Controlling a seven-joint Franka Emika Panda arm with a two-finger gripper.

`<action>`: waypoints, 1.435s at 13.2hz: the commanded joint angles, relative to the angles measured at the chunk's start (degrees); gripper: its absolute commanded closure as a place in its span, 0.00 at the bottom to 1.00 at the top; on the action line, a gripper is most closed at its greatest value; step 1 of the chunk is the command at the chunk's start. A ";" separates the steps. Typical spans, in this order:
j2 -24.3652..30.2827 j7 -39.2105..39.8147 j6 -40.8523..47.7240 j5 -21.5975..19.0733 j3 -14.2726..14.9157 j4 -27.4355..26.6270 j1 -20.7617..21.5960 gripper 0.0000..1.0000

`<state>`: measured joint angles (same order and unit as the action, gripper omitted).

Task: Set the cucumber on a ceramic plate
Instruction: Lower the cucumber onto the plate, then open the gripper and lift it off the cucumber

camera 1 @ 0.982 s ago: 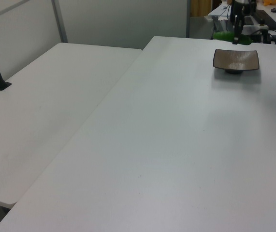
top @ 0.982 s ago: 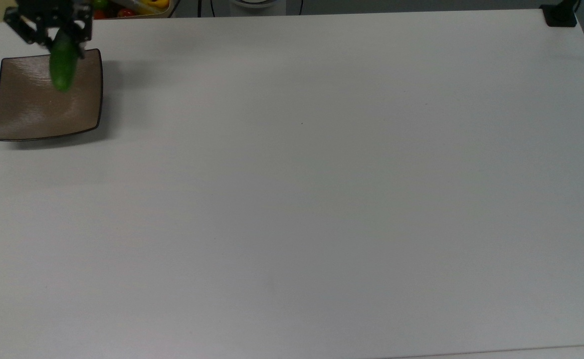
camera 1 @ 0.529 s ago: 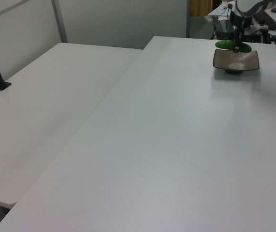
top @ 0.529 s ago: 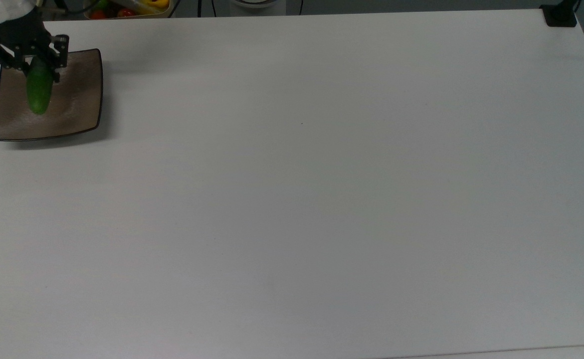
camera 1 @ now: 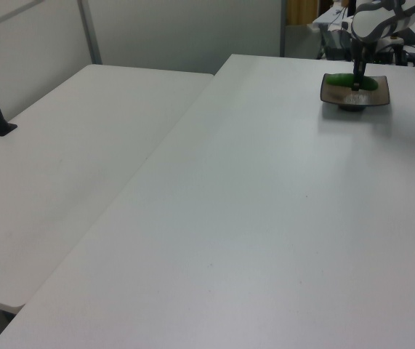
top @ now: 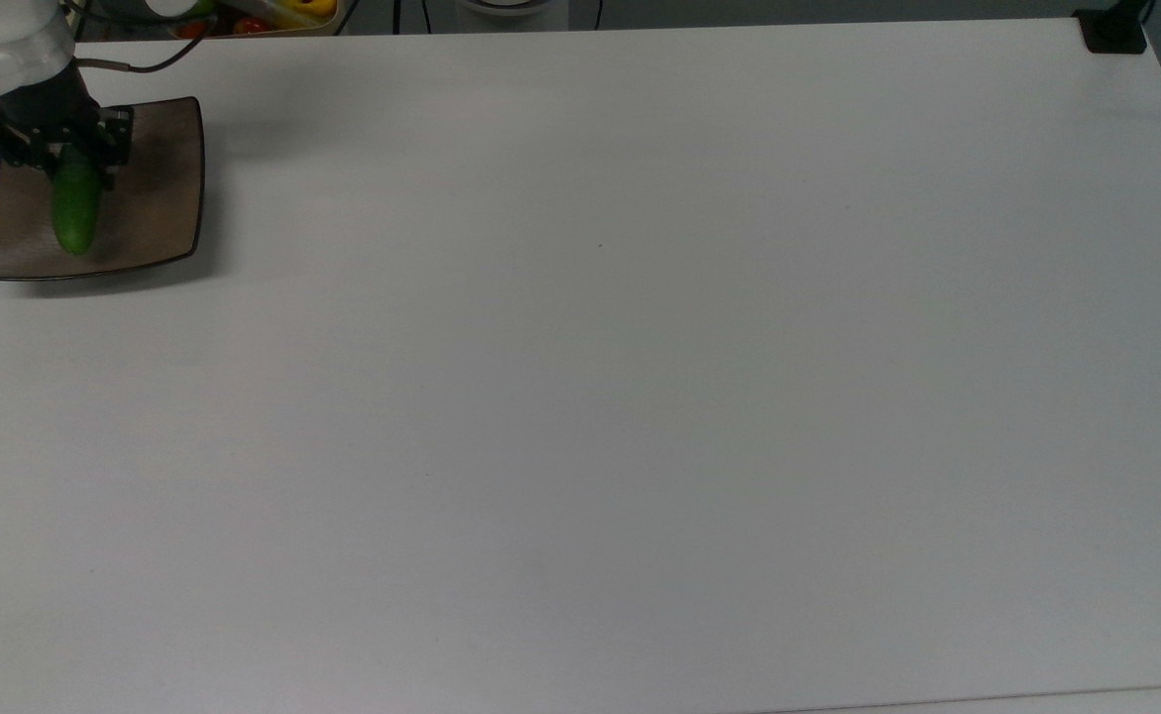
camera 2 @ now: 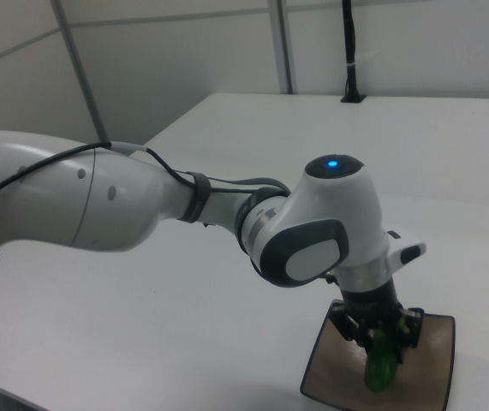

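Gripper point(top: 71, 159) clenched on middle of cucumber point(top: 76, 213), low over ceramic plate point(top: 159, 188) at table point(top: 600, 397) far-left corner in top view. Contact with plate unclear. Cucumber likely light, stiff, glossy, slippery, roll-prone; best gripped across middle. Plate likely fragile.

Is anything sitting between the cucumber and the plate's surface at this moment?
Nothing visible does. The gripper holds the cucumber near its middle, directly over the plate, whose dished centre is bare. In the left view the cucumber sits low at the plate; whether it touches cannot be told.
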<state>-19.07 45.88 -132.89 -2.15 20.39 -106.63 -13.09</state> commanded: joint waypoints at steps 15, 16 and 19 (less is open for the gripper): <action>8.24 -4.82 6.32 -0.13 -0.35 1.25 3.59 0.00; 10.09 -5.88 7.46 -0.13 -0.35 1.16 4.38 0.00; 15.80 -8.17 13.78 -0.13 -0.35 1.25 6.84 0.00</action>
<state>-10.17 40.46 -125.07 -2.22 19.99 -104.14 -8.66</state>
